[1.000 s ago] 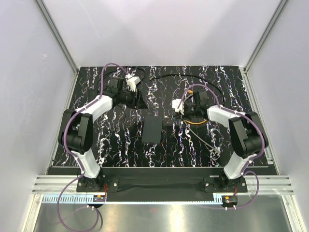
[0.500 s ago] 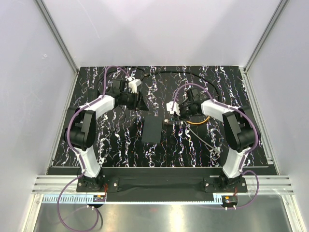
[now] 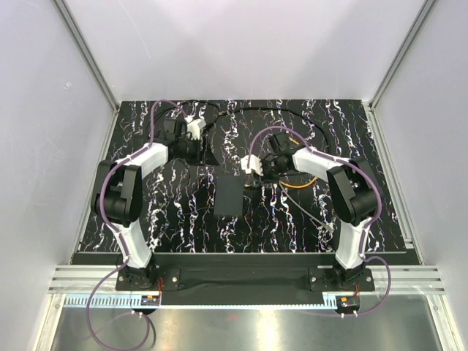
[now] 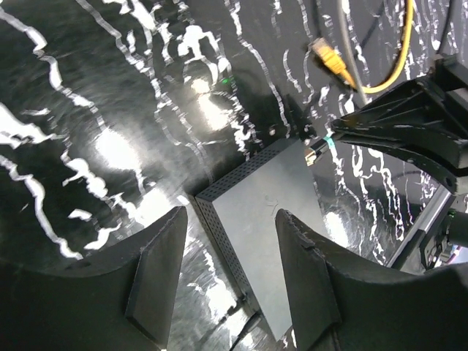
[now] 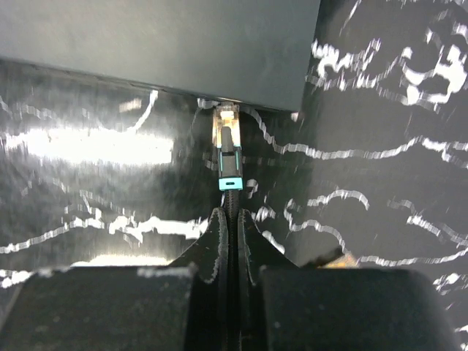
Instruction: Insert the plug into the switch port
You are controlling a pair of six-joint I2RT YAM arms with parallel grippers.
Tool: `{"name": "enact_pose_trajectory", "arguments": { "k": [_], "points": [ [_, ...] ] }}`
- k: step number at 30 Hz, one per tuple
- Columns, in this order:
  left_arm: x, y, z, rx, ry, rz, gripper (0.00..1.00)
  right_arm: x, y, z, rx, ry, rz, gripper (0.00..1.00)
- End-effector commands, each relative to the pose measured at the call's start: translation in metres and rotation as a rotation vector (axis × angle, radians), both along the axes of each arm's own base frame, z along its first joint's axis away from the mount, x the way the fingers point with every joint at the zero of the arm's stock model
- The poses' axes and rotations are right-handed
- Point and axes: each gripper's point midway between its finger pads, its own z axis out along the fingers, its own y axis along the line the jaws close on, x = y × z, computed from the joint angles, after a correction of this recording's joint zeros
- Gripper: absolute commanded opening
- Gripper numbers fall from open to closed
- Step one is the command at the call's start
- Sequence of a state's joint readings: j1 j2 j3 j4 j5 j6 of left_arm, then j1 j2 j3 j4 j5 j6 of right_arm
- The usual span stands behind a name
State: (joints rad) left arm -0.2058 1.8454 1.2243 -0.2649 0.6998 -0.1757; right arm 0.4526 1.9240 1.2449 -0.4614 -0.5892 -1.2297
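The switch, a flat matte-black box [image 3: 230, 196], lies mid-table. My right gripper [image 5: 232, 219] is shut on a thin black cable just behind the plug [image 5: 228, 139], a clear connector with a teal boot. The plug's tip touches the box's thin edge [image 5: 241, 99] at the switch port. I cannot tell how deep it sits. In the left wrist view the plug [image 4: 316, 152] meets the box's far corner. My left gripper [image 4: 230, 216] hovers open over the box's far end, its fingers [image 4: 157, 278] clear of it and holding nothing.
A yellow cable [image 3: 303, 183] with its own plug [image 4: 329, 62] lies just right of the box. A grey cable [image 3: 314, 216] trails toward the front right. A black cord [image 3: 292, 113] arcs along the back. White walls close in the mat on three sides.
My right arm has swung left, bringing the plug up to the box's edge. The left gripper has shifted slightly and stayed open.
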Motion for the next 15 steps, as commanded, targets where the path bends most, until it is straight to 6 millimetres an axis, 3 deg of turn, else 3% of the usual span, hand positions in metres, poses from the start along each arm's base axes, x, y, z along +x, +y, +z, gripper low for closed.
{"name": "enact_pose_trajectory", "arguments": {
  "k": [1, 6, 11, 15],
  "points": [
    [-0.009, 0.006, 0.002, 0.002, 0.028, -0.022, 0.57, -0.003, 0.033, 0.015, 0.040, 0.002, 0.016, 0.00],
    [-0.037, 0.020, -0.016, 0.057, 0.140, -0.019, 0.56, -0.021, 0.053, 0.013, 0.034, 0.062, 0.006, 0.00],
    [-0.064, 0.030, -0.035, 0.071, 0.236, 0.016, 0.54, -0.043, 0.049, 0.013, 0.009, 0.139, -0.018, 0.00],
    [-0.065, 0.034, -0.038, 0.021, 0.243, 0.064, 0.54, -0.063, 0.045, 0.013, -0.014, 0.194, -0.003, 0.00]
  ]
}}
